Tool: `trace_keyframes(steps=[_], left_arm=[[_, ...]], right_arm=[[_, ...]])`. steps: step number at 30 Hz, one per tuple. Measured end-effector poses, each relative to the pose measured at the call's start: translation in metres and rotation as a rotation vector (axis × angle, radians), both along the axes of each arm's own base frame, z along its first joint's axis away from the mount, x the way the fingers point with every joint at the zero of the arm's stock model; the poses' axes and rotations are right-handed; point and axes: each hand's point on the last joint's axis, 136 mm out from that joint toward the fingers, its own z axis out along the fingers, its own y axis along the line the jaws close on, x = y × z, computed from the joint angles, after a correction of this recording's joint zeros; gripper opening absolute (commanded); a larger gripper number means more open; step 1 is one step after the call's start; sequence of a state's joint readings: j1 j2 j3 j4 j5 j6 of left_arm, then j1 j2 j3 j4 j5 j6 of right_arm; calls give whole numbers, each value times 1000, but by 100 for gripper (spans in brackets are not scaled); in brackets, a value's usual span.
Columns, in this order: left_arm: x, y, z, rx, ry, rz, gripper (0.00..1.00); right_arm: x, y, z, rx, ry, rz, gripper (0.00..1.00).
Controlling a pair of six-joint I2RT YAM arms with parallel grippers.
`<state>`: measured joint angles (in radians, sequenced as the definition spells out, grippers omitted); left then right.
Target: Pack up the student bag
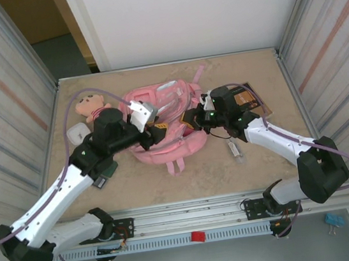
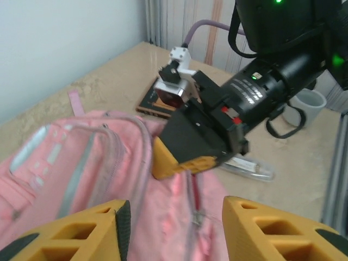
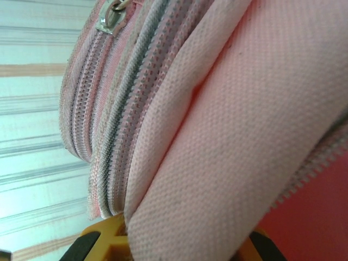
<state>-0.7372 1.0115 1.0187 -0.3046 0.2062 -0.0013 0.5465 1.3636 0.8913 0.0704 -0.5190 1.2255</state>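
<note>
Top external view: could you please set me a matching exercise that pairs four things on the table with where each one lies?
Things:
1. student bag
2. plush doll
3. brown book
4. clear tube

Places:
A. far side, on the right
B. far side, on the left
C. centre
D. just right of the bag's near edge

Pairs: 1-C, 2-B, 3-A, 4-D

Student bag (image 1: 171, 145) blocks mid-table, flanked by plush doll (image 1: 91, 106) left and book (image 1: 248, 99) right; near strip of table (image 1: 188, 181) lies open.
</note>
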Motion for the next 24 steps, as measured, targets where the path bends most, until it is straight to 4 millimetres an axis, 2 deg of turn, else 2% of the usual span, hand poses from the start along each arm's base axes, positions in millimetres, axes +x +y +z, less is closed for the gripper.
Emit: trace_keyframes(steps=[2,6,8,10,14,20,24], left_arm=[[-13,-3,-16,-9,95,41,48],[-36,-16,-73,68,281,108,48],[-38,-19,-92,107,334,147,48],[-31,-19,-109,142,373,215,48],[-15,-20,-123,184,395,309,47],[-2,-25,-124,190,392,364,46],[7,-29,-125,192,390,406,40]], right_arm=[[-1,3,1,3,-6,5,0],[-5,8,2,1,-14,12,0],[-6,11,4,3,-16,16,0],[-6,13,8,8,-23,21,0],[-7,17,12,18,-22,21,0],[-7,18,13,19,-23,18,0],[-10,20,13,20,-24,26,0]])
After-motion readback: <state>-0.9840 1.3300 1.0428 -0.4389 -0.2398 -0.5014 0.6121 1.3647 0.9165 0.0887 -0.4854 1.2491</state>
